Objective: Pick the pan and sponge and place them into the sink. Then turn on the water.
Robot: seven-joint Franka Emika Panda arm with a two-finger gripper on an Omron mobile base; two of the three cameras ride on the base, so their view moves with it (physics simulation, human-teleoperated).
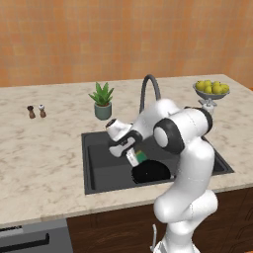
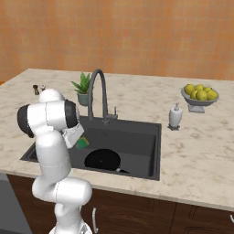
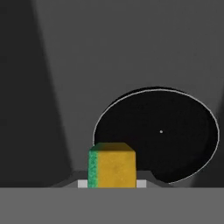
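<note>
Gripper [image 1: 135, 157] clenched on the sponge [image 1: 141, 156], held above the sink [image 1: 94, 163] basin; the pan [image 1: 150, 172] lies on the basin floor near the sink's front edge

potted plant [image 1: 103, 101], fruit bowl [image 1: 211, 90], two shakers [image 1: 36, 111], soap dispenser [image 2: 175, 116]

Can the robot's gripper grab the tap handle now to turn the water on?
Probably not yet. The gripper is shut on the sponge, low over the sink above the pan. It would need to drop the sponge first; nothing else seems to block the faucet.
</note>
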